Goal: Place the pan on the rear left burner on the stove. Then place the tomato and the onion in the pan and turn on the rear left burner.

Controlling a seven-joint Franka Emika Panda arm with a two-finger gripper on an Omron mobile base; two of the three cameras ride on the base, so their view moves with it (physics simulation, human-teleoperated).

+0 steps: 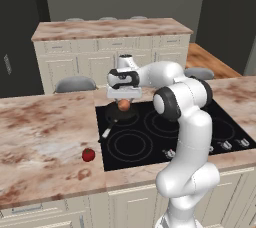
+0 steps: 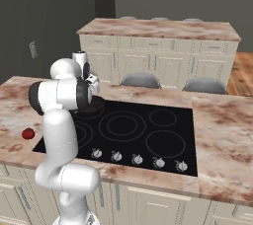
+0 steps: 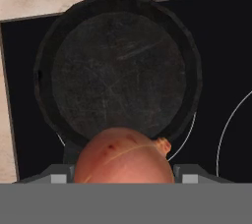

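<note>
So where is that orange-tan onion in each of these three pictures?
Left base view: the onion hangs in the pincer, just above the pan, near the picture's middle.
Right base view: the arm covers that spot; I can't make the onion out.
Hand view: the onion sits bottom centre, between the pincer's fingers.
Shared landmark: the black pan at the stove's rear left corner.

Home kitchen: glass stove [image 2: 143, 130], marble counters [image 1: 45, 137], cream cabinets [image 1: 105, 57].
</note>
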